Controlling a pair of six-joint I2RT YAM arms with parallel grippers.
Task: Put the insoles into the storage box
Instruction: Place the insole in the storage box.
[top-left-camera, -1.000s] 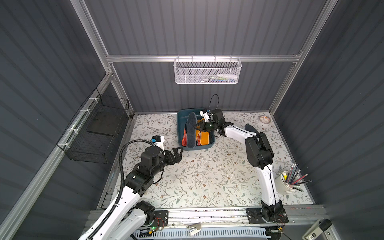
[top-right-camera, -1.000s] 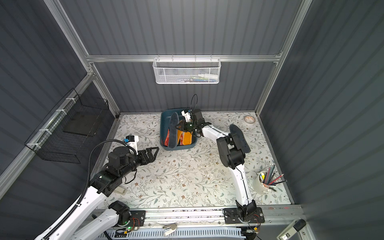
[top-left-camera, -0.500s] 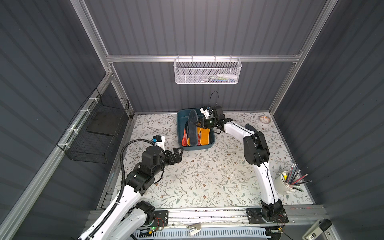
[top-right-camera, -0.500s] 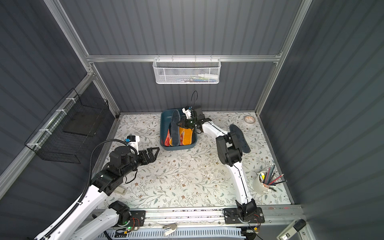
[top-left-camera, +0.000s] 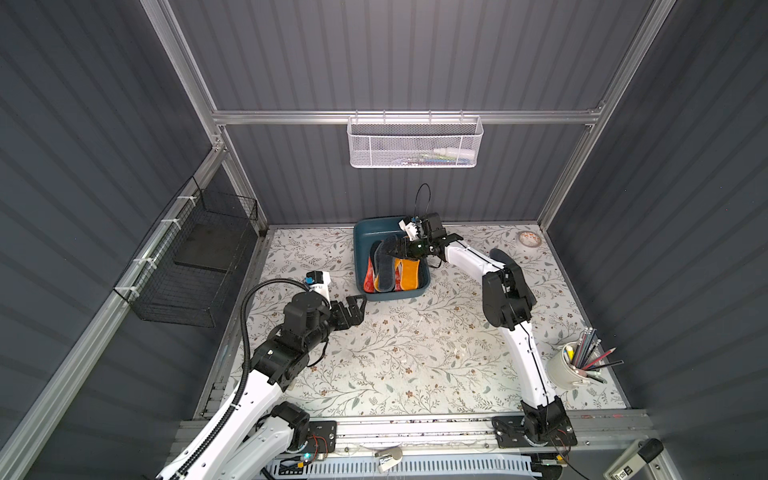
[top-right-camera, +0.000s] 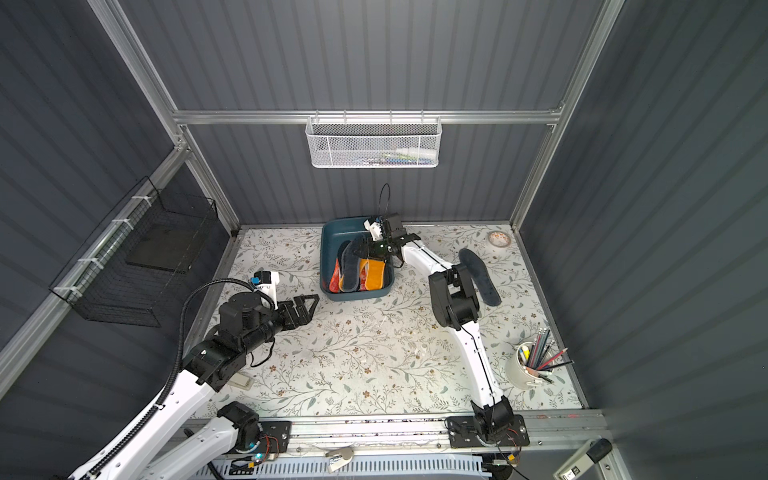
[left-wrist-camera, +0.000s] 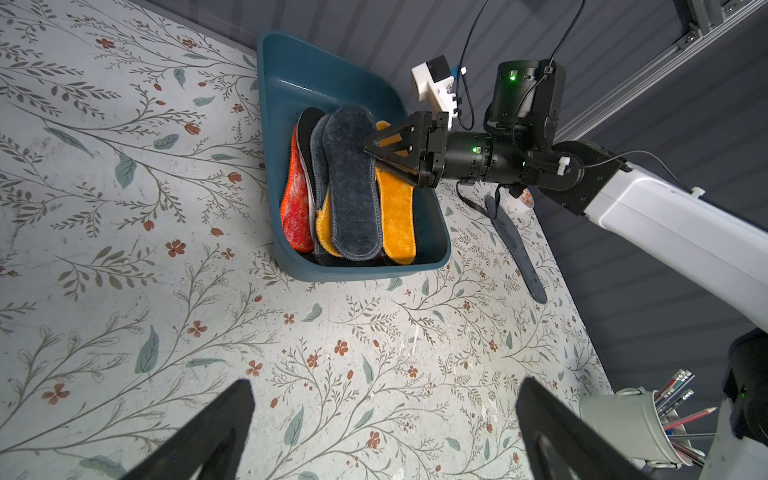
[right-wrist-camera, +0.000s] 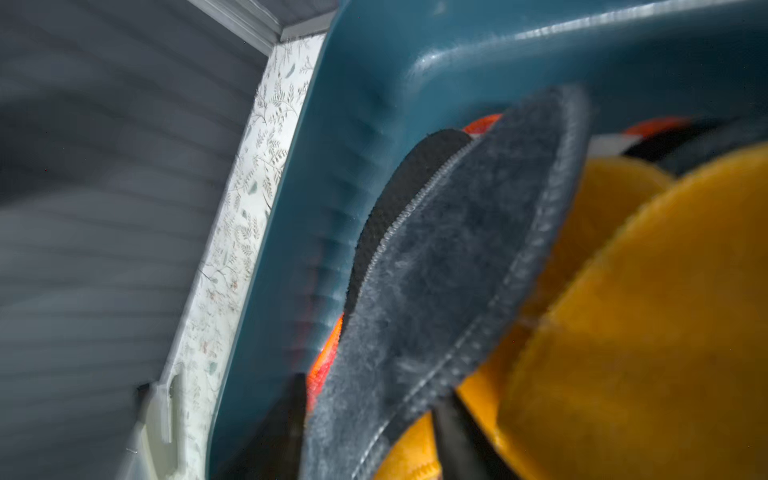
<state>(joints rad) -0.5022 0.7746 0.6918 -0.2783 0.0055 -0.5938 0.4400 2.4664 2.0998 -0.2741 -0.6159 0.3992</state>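
Left wrist, grey insole (left-wrist-camera: 351, 183), lengthwise w/ box (left-wrist-camera: 316, 70)

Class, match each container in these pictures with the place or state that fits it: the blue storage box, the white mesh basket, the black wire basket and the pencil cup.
Column one:
1. storage box
2. white mesh basket
3. black wire basket
4. pencil cup

Column two:
A. hangs on the back wall
B. stands on the table, near its front edge
C. holds a pile of insoles
D. is fixed to the side wall

Pairs: 1-C, 2-A, 3-D, 4-B
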